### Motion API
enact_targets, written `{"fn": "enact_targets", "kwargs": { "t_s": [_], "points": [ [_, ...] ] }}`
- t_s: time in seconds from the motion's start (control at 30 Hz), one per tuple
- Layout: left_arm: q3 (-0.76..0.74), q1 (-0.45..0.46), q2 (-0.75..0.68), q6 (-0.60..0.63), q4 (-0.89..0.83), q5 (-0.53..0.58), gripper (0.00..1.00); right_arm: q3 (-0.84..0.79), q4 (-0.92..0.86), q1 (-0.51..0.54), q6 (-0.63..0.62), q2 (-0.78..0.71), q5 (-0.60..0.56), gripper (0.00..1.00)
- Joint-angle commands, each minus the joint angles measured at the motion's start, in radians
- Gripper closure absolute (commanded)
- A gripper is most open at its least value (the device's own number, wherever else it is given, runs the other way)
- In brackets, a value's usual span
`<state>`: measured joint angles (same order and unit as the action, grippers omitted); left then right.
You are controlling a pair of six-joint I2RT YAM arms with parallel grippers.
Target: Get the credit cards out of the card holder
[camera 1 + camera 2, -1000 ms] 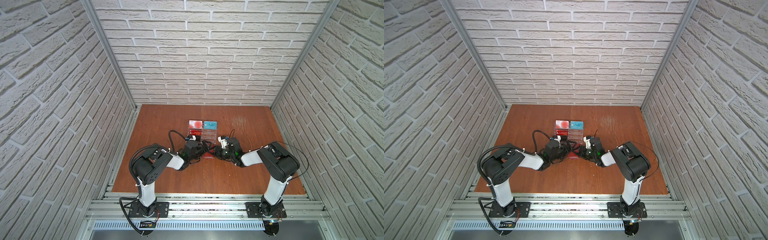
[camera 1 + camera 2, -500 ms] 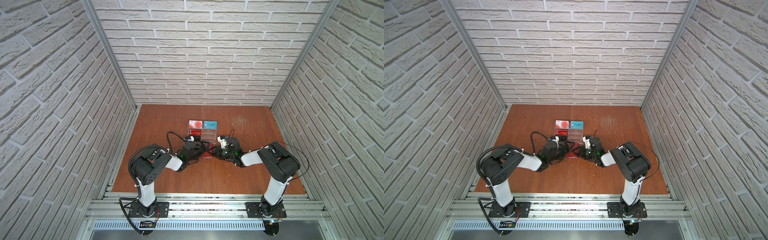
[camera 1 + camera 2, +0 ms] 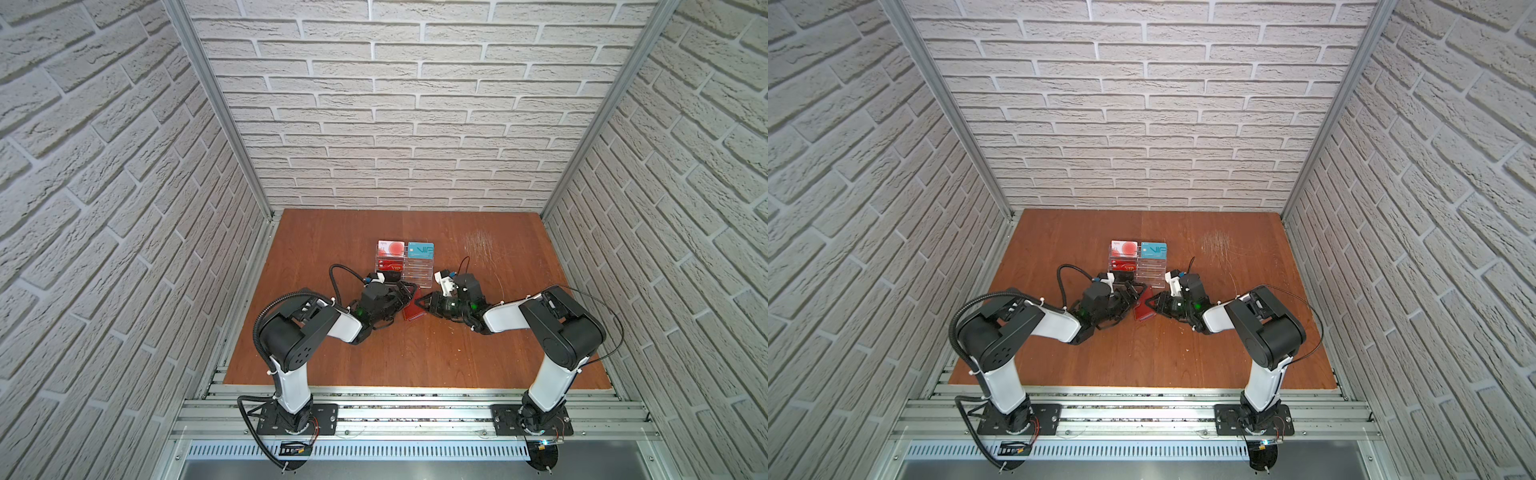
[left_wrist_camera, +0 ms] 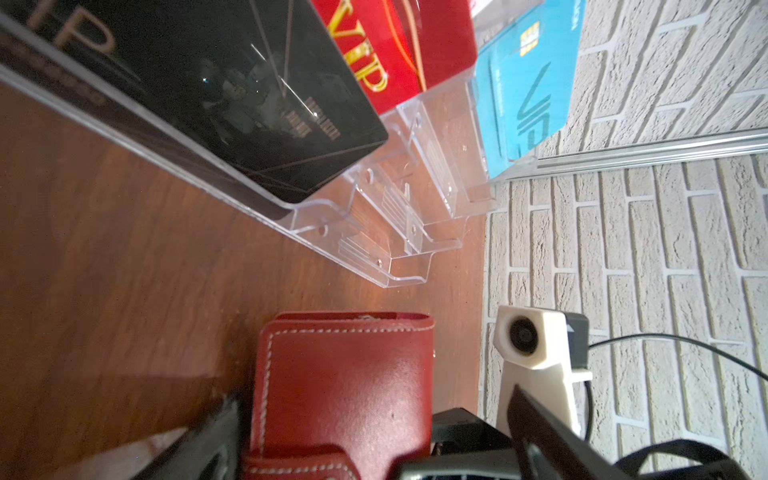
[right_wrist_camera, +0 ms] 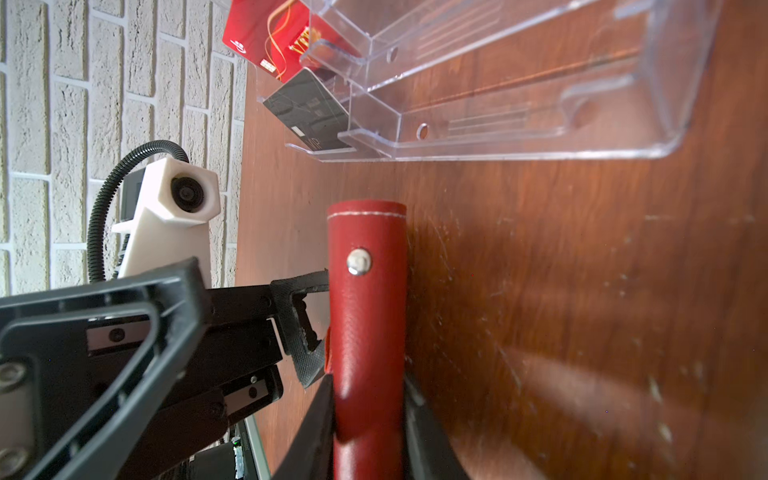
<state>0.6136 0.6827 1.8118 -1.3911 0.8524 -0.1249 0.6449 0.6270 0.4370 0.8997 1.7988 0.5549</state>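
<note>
The card holder [image 3: 413, 311], a closed red leather wallet with white stitching, sits mid-table between my two grippers in both top views [image 3: 1145, 309]. My right gripper [image 5: 368, 424] is shut on its near end, one jaw against each side of the holder [image 5: 365, 291]. My left gripper [image 4: 336, 440] stands wide open with its fingers straddling the holder [image 4: 345, 374]. One textured left fingertip [image 5: 303, 332] touches the holder's side. The red snap tab [image 4: 299, 467] lies across it. The credit cards are hidden inside.
A clear acrylic tiered stand [image 3: 419, 277] stands just behind the holder. It holds a teal VIP card [image 3: 420, 250], a red-and-white card [image 3: 390, 248], a red VIP card [image 4: 386, 45] and a black card [image 4: 232, 95]. Brick walls enclose the wooden table [image 3: 415, 357].
The right gripper's jaws have closed in onto the card holder. The left gripper has stayed wide open and shifted slightly around the holder.
</note>
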Motion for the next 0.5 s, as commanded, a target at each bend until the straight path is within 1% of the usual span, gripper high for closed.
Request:
{"fn": "enact_targets", "kwargs": {
  "t_s": [0.0, 0.1, 0.17, 0.27, 0.3, 0.37, 0.47],
  "points": [
    [-0.023, -0.011, -0.015, 0.002, -0.014, 0.0, 0.02, 0.015, 0.001, 0.011, -0.028, -0.031, 0.011, 0.77],
    [-0.025, -0.012, -0.018, 0.006, -0.018, -0.004, 0.02, 0.024, -0.002, 0.011, -0.028, -0.027, 0.014, 0.82],
    [-0.028, -0.014, -0.019, 0.006, -0.02, -0.004, 0.02, 0.026, -0.003, 0.013, -0.027, -0.025, 0.017, 0.84],
    [-0.036, -0.032, -0.036, 0.012, -0.024, -0.019, 0.02, 0.024, -0.003, 0.013, -0.024, -0.035, 0.009, 0.93],
    [-0.041, -0.043, -0.051, 0.02, -0.035, -0.026, 0.02, 0.023, -0.014, 0.012, -0.029, -0.046, 0.001, 0.93],
    [-0.04, -0.06, -0.094, 0.055, -0.095, -0.042, 0.02, 0.036, -0.067, 0.012, -0.06, -0.074, -0.012, 0.93],
    [-0.002, -0.066, -0.17, 0.149, -0.272, -0.049, 0.02, 0.06, -0.181, 0.012, -0.129, -0.128, -0.052, 0.94]
  ]
}}
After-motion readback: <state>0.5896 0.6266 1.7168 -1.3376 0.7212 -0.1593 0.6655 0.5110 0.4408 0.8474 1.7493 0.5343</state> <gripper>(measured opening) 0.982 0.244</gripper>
